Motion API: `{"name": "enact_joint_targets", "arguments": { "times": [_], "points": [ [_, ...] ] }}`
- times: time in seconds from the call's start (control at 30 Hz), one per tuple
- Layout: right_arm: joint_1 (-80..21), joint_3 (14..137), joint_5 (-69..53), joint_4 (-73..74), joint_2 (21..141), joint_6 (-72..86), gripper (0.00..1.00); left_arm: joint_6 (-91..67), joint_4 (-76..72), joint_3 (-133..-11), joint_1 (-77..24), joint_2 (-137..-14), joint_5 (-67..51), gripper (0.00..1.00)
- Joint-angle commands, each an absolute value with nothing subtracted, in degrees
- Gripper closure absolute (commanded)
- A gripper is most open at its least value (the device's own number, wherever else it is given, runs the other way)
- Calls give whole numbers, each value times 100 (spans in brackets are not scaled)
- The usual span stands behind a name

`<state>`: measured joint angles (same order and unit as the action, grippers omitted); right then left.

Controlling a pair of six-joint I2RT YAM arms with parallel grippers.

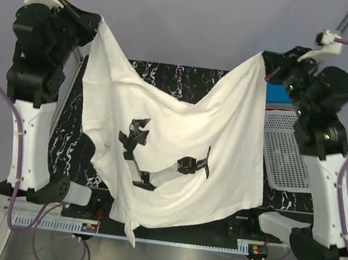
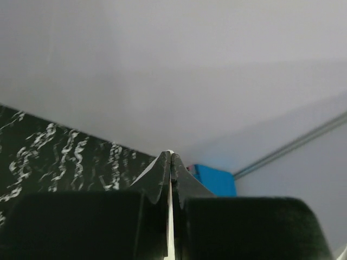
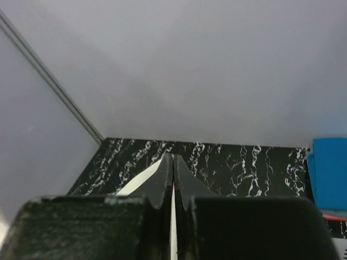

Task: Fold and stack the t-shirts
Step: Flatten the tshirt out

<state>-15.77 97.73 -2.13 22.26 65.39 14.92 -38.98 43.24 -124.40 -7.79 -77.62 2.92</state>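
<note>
Clamped shut on upper corners of a white cloth t-shirt with black chest print (image 1: 225, 130): left fingers (image 2: 161, 176), right fingers (image 3: 164, 179). Light, limp, sagging mid-span; probably best pinched at corners.

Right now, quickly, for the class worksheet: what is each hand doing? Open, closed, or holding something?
The left hand: closed, pinching one upper end of the white t-shirt.
The right hand: closed, pinching the other upper end of the same shirt.
</note>
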Motion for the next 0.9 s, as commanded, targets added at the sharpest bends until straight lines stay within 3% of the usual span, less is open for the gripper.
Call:
{"name": "enact_joint_targets", "arguments": {
  "times": [0.0, 0.17, 0.3, 0.63, 0.87],
  "points": [
    [-1600, 10194, -255, 1608, 7135, 1187, 100, -3726, 3911, -13180, -335, -8224, 703, 100],
    [-1600, 11126, -360, 1872, 7962, 1002, 100, -4235, 3587, -13614, 438, -8806, -147, 100],
    [-1600, 11434, -519, 2134, 7963, 941, 100, -4166, 3454, -13579, 668, -8667, -316, 100],
    [-1591, 10591, -721, 2768, 6112, 1195, 100, -4096, 2988, -12218, 703, -6558, -668, 100],
    [-1600, 10950, -704, 3734, 4975, 1345, 100, -4393, 3111, -11839, 694, -5196, -580, 100]
  ]
}}
